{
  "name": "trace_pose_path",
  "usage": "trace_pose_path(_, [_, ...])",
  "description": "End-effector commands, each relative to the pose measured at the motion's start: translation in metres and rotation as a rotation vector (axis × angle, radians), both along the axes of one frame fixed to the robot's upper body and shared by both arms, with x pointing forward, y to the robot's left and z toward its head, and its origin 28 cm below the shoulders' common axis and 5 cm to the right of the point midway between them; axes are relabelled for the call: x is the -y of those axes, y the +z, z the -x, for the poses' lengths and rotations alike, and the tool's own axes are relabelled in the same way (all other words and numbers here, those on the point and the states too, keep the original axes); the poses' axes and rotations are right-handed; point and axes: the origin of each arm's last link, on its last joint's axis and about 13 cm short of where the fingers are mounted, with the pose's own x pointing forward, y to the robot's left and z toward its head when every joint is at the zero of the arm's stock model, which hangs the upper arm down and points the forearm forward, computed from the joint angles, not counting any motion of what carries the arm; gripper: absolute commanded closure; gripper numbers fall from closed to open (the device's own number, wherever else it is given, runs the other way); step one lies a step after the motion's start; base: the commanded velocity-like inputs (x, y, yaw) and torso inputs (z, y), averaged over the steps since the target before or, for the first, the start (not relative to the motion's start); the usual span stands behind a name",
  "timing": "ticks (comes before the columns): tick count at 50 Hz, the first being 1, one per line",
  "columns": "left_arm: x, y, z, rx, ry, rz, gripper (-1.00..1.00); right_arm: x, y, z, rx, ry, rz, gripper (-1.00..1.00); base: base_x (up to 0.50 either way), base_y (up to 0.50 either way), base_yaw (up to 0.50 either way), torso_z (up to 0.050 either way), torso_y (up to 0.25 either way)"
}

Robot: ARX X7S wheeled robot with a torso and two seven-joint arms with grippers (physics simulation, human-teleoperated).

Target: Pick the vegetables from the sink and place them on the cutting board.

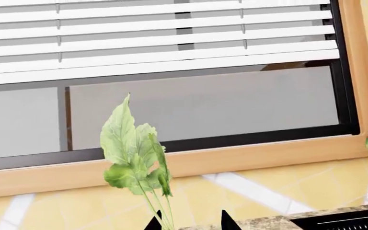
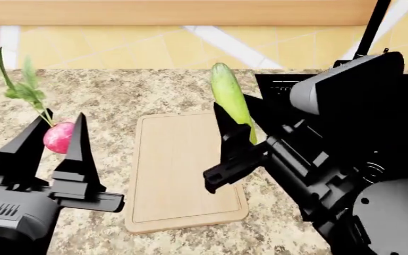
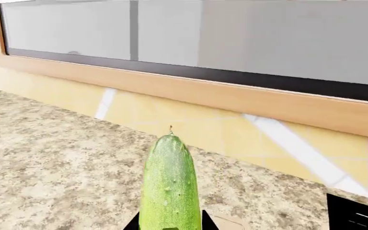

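My right gripper (image 2: 234, 125) is clamped on the cucumber (image 2: 231, 98), holding it by its lower end. Its long axis stands nearly upright, the free tip pointing up and leaning a little toward the back wall. In the head view it hangs over the right edge of the cutting board (image 2: 179, 175), near the board's far right corner, and I cannot tell whether it touches the wood. In the right wrist view the cucumber (image 3: 170, 184) rises straight out from between my fingers toward the window (image 3: 235, 38).

My left gripper (image 2: 57, 139) grips the radish (image 2: 59, 136), the pink bulb pinched between the two black fingers (image 2: 76, 154). Its leaves (image 2: 21, 87) point up and away from me on thin stems. It is held above the counter (image 2: 112, 95), off the left edge of the board. The left wrist view shows only the leaves (image 1: 132, 148) standing upright.

The sink (image 2: 278, 87) lies at the right, behind my right arm (image 2: 346, 138).
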Motion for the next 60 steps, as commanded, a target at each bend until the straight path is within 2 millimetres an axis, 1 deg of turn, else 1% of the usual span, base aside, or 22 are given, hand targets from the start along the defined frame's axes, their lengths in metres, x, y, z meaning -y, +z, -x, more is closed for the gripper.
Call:
trace_pose_path(1, [-0.002, 0.004, 0.001, 0.020, -0.002, 0.018, 1.00, -0.019, 0.007, -0.051, -0.177, 0.039, 0.027, 1.00, 0.00, 0.00, 0.00, 0.000, 0.000])
trace_pose_path(11, [-0.003, 0.004, 0.001, 0.021, 0.001, 0.019, 1.00, -0.024, 0.003, -0.081, -0.252, 0.003, 0.004, 1.00, 0.00, 0.00, 0.00, 0.000, 0.000])
trace_pose_path(18, [-0.003, 0.005, 0.001, 0.022, 0.001, 0.019, 1.00, -0.027, -0.003, -0.092, -0.290, -0.013, 0.007, 1.00, 0.00, 0.00, 0.00, 0.002, 0.000])
trace_pose_path(26, [-0.003, 0.005, 0.002, 0.025, 0.001, 0.021, 1.00, -0.028, -0.008, -0.095, -0.333, -0.021, 0.011, 1.00, 0.00, 0.00, 0.00, 0.000, 0.001])
trace_pose_path(37, [-0.004, 0.005, 0.002, 0.026, 0.002, 0.023, 1.00, -0.031, -0.021, -0.102, -0.394, -0.030, 0.037, 1.00, 0.00, 0.00, 0.00, 0.000, 0.000])
trace_pose_path(51, [-0.003, 0.006, 0.002, 0.028, 0.001, 0.023, 1.00, -0.033, -0.030, -0.106, -0.434, -0.032, 0.069, 1.00, 0.00, 0.00, 0.00, 0.000, 0.000])
trace_pose_path(54, [-0.004, 0.006, 0.003, 0.030, 0.001, 0.024, 1.00, -0.034, -0.034, -0.107, -0.459, -0.039, 0.088, 1.00, 0.00, 0.00, 0.00, 0.000, 0.003])
trace_pose_path(60, [-0.004, 0.006, 0.003, 0.031, 0.002, 0.026, 1.00, -0.035, -0.036, -0.107, -0.467, -0.043, 0.097, 1.00, 0.00, 0.00, 0.00, 0.000, 0.000])
